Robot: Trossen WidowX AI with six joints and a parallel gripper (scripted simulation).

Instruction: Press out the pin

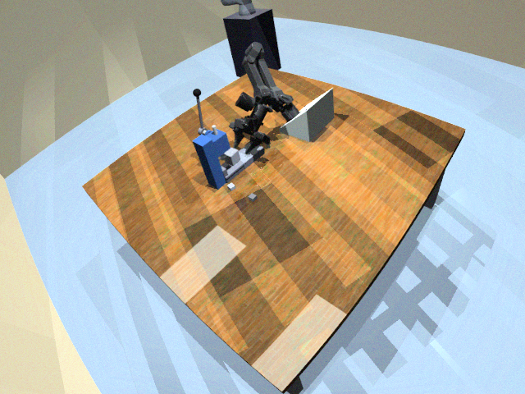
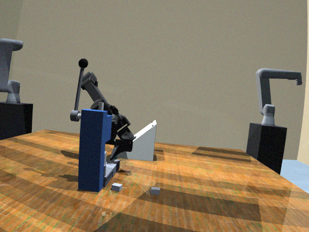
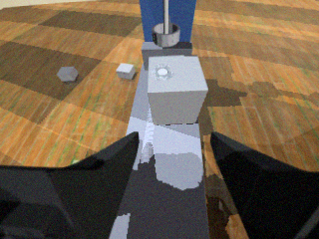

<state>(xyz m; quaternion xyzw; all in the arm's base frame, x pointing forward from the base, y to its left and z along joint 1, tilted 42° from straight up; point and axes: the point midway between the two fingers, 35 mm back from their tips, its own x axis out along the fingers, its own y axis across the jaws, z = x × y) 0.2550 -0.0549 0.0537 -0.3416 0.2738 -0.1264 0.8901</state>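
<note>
Fingers parted and holding nothing, my gripper (image 1: 243,147) (image 2: 111,159) (image 3: 173,136) points down toward a long gray track (image 1: 245,162) (image 2: 111,170) (image 3: 179,139) on the wooden table (image 1: 339,190) (image 2: 212,174) (image 3: 259,30). Just beyond my fingertips, the pale gray block (image 1: 231,156) (image 3: 176,90) sits upright on the track, apart from both fingers, a light round spot (image 3: 162,73) showing on its top face. Past the block, a slim metal rod (image 3: 165,15) meets a round gray collar (image 3: 165,35) in front of the blue press (image 1: 212,158) (image 2: 91,150) (image 3: 147,20); the block is on my side of them. Two small gray pieces, one nearer the press (image 1: 230,186) (image 2: 116,186) (image 3: 126,71) and one farther out (image 1: 253,197) (image 2: 155,190) (image 3: 68,74), lie on the tabletop beside the track. The lever (image 1: 200,112) (image 2: 78,88) stands raised, slightly tilted, its black knob (image 1: 196,92) (image 2: 83,63) well apart from my gripper. In the exterior view's background, two gray arms, one at the right edge (image 2: 264,92) and one at the left (image 2: 5,65), stand on black pedestals before a tan wall.
</note>
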